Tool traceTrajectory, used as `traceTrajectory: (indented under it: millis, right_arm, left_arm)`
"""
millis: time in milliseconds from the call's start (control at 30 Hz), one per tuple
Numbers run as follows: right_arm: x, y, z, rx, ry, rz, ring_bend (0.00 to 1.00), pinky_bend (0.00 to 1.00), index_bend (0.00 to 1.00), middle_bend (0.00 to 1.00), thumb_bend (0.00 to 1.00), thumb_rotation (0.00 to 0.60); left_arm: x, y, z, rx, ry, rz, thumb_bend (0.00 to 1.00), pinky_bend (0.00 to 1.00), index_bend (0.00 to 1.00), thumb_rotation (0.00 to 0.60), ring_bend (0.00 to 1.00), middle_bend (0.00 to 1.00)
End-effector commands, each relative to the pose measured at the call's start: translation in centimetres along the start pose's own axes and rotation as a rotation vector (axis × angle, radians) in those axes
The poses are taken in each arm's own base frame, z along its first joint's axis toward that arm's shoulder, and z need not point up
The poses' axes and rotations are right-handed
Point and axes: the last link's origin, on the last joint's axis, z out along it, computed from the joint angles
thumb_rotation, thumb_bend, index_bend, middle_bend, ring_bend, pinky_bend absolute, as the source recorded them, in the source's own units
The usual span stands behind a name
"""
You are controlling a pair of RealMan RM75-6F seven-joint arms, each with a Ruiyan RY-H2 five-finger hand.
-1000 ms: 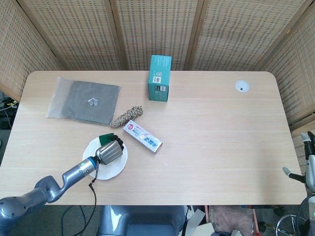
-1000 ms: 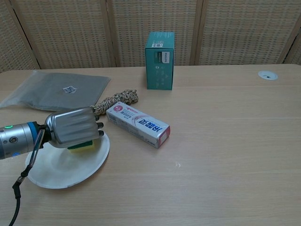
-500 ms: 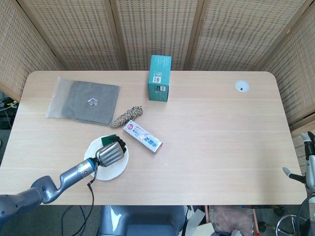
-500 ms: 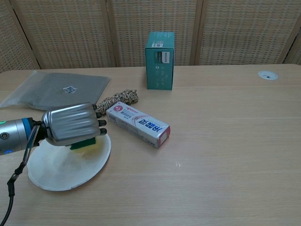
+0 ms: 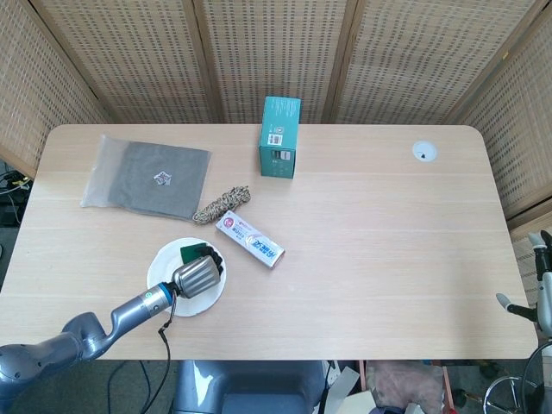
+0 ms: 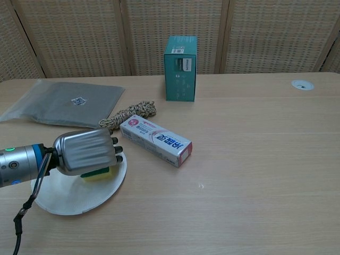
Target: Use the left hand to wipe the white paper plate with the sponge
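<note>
Since half a second ago the left hand (image 6: pixel 85 152) has been shifted toward the near side of the plate (image 6: pixel 58 194), and the plate has been nudged slightly toward the toothpaste box (image 6: pixel 155 139). The green of the sponge (image 5: pixel 192 251) has moved in from the plate's far rim in the head view. The sponge is pressed flat on the plate under the left hand, fingers curled over it and pointing toward the box; the forearm is laid low, running off to the plate's left. The right hand (image 5: pixel 542 280) is parked off the table's right edge; it is open and empty. Rope (image 6: pixel 129 113) and box lie just beyond the plate; open tabletop (image 6: pixel 249 175) is left to the plate's right.
</note>
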Motion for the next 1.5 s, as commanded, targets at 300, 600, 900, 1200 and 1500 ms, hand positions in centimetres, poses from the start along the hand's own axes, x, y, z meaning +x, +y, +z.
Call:
traceTrajectory:
  millis: [300, 600, 900, 1200, 1500]
  right_arm:
    - [0.0, -0.1, 0.0, 0.005, -0.002, -0.001, 0.0, 0.0, 0.02, 0.0, 0.0, 0.6]
    - [0.0, 0.0, 0.1, -0.001, -0.003, 0.001, 0.0, 0.0, 0.02, 0.0, 0.0, 0.6]
    - [0.0, -0.1, 0.0, 0.003, -0.004, 0.0, 0.0, 0.0, 0.02, 0.0, 0.0, 0.6]
    - [0.1, -0.1, -0.1, 0.005, -0.001, 0.002, 0.0, 0.0, 0.02, 0.0, 0.0, 0.6]
    - [0.2, -0.1, -0.2, 0.009, 0.0, 0.007, 0.0, 0.0, 0.02, 0.0, 0.0, 0.6]
  left_arm:
    - [-0.4, -3.0, 0.9, 0.092, -0.009, 0.076, 0.46, 0.54, 0.77, 0.6, 0.49, 0.59]
    - [-0.7, -1.5, 1.6, 0.058, -0.044, 0.029, 0.46, 0.54, 0.77, 0.6, 0.49, 0.59]
    - [-1.1, -0.8, 1.0, 0.042, -0.059, 0.019, 0.46, 0.54, 0.77, 0.6, 0.49, 0.59]
    - [-1.2, -1.3, 0.8, 0.074, -0.052, -0.018, 0.46, 0.54, 0.77, 0.6, 0.49, 0.59]
    - [-1.5, -7.7, -1.2, 0.29, -0.054, -0.131, 0.46, 0.54, 0.77, 0.6, 0.49, 0.59]
